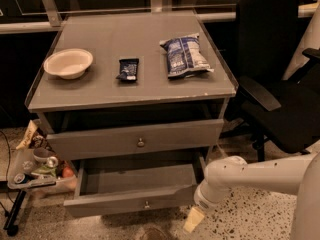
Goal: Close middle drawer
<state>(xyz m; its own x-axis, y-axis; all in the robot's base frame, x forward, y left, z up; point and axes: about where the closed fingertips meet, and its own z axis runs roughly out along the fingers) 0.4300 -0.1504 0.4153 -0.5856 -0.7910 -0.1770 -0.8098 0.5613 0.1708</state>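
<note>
Grey middle drawer (130, 200) pulled out | claw (194, 219) low, just beside its front's right end | claw state: open

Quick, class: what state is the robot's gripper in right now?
Gripper: open; it is low by the right front corner of the open drawer.

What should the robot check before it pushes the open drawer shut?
1. The middle drawer is pulled out, ready for a push: ok.
2. The gripper sits low by the drawer's right front corner: ok.
3. The gripper touches the drawer front: cannot tell.
4. The bowl, snack bar and chip bag lie on the cabinet top, out of the drawer's way: ok.
5. The black chair stands to the right, apart from the drawer: ok.
</note>
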